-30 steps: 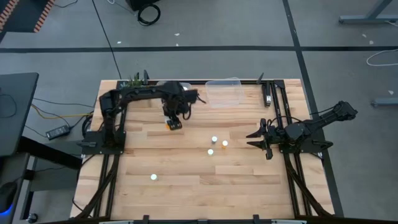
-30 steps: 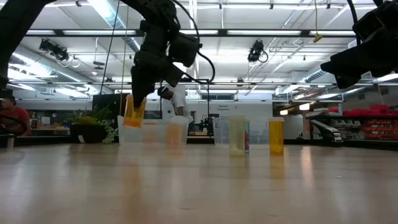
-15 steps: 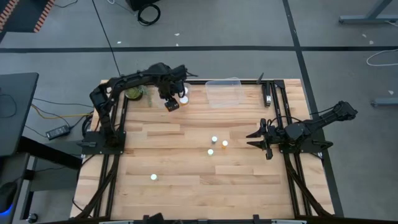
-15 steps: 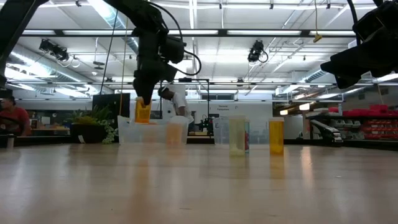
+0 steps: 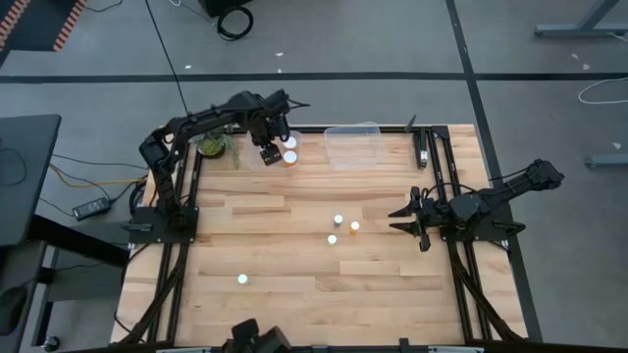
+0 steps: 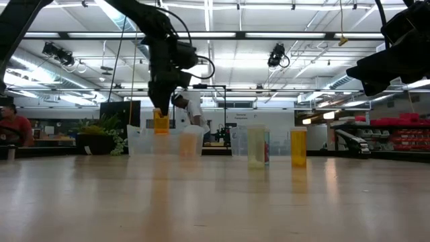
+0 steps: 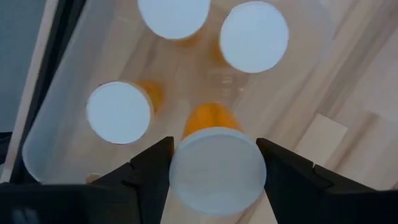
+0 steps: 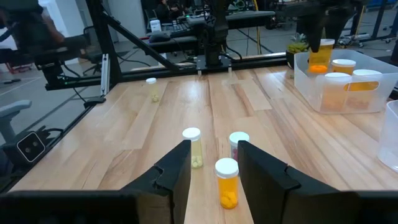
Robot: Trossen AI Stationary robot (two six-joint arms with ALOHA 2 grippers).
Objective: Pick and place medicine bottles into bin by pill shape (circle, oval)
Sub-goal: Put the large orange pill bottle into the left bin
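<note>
My left gripper (image 5: 267, 152) is shut on an orange bottle with a white cap (image 7: 217, 171). It holds the bottle over a small clear bin (image 5: 283, 155) at the table's far left. Three white-capped orange bottles (image 7: 118, 112) stand in that bin. Three small bottles (image 5: 339, 220) stand together at mid-table, and one (image 5: 242, 278) stands alone near the front left. My right gripper (image 5: 404, 218) is open and empty at the right, its fingers toward the mid-table bottles (image 8: 227, 180). My left gripper pinches the bottle's white cap (image 7: 186, 180) between its two fingers, one on each side. The fingers (image 6: 160, 107) come from above, pointing down. The bottle (image 6: 161, 124) hangs upright below them, clear of the table, above the bin's open top.
A second, larger clear bin (image 5: 353, 145) stands at the far edge, right of the first. A small green potted plant (image 5: 211, 145) stands at the far left corner, close to my left arm. Bare wood lies between the bins and the mid-table bottles.
My left gripper has carried the orange bottle toward the table's far edge, from open table to above the small bin. The bottle hung tilted a second ago and now hangs upright.
</note>
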